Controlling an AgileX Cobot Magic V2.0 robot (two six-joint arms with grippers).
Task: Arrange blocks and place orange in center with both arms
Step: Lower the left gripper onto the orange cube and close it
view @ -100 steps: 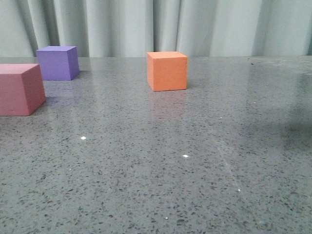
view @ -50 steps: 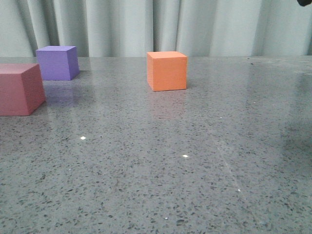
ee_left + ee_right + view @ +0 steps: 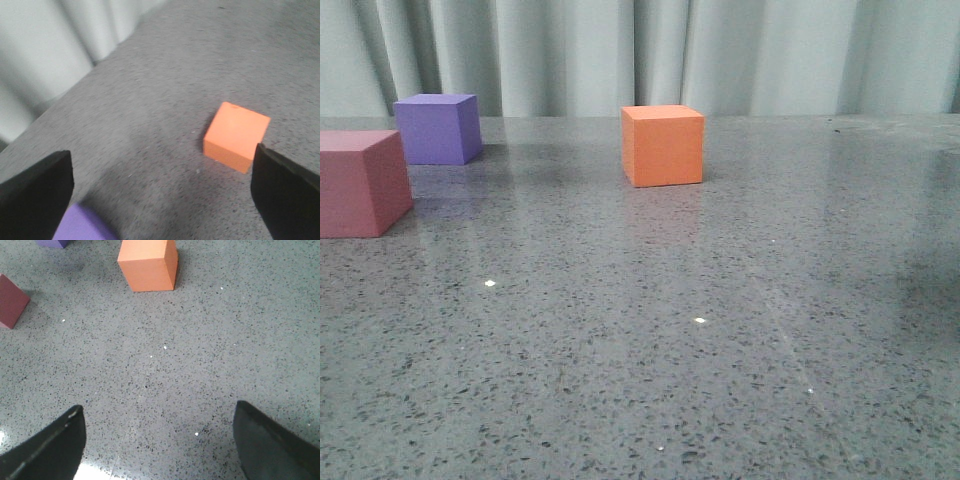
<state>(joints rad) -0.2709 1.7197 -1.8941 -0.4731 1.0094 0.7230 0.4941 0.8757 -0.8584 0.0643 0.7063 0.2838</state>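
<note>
Three cubes sit apart on the grey bench (image 3: 720,350): orange (image 3: 663,146) mid-bench, purple (image 3: 439,129) and pink (image 3: 360,183) far left. Both end effectors, left (image 3: 160,197) and right (image 3: 157,442), hang released, empty. Arranging looks barely begun.

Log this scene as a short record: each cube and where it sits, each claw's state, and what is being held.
orange cube: on the table, mid-width, toward the far edge, standing alone
purple cube: far left, near the curtain
red cube: left edge, nearer the camera than the purple cube
cubes touching: none
left claw: open, empty, above the table
right claw: open, empty, above bare table
held: nothing
</note>
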